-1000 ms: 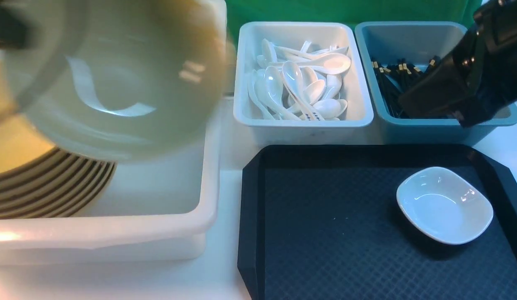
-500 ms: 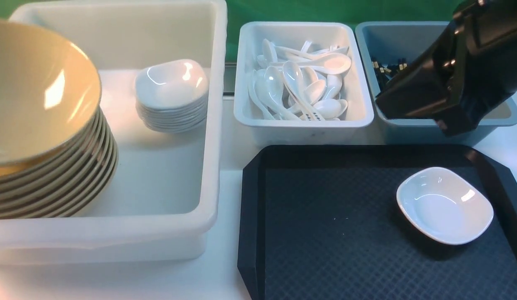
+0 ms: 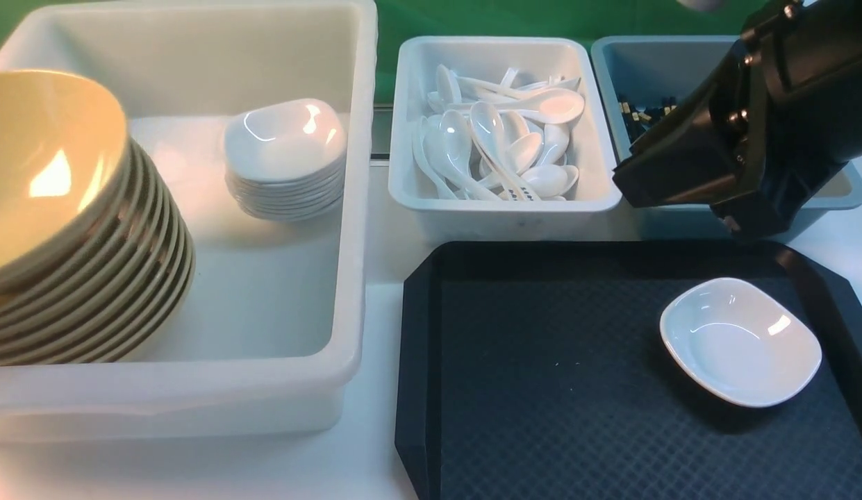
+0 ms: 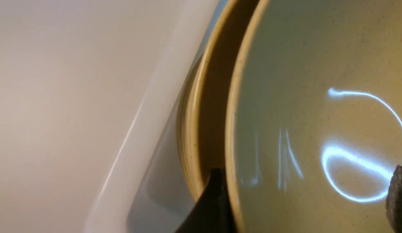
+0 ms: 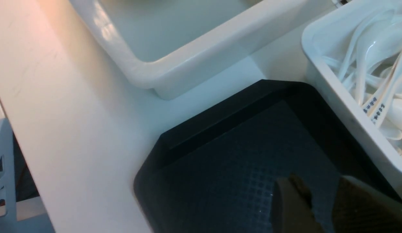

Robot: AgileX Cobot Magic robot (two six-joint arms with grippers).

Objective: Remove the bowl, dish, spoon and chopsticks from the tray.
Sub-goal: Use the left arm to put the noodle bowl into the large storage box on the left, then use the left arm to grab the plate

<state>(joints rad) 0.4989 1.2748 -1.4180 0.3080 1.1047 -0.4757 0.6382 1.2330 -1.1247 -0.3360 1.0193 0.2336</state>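
Looking at the tray (image 3: 542,417), you see the dish (image 3: 741,342) near its right edge. The bowl (image 3: 42,173) lies tilted atop the bowl stack (image 3: 125,298) in the white tub (image 3: 361,208), your left hand (image 4: 306,181) straddling its rim, opened wide. Your right hand (image 5: 320,184) hovers near the tray's far edge, slightly parted, empty.
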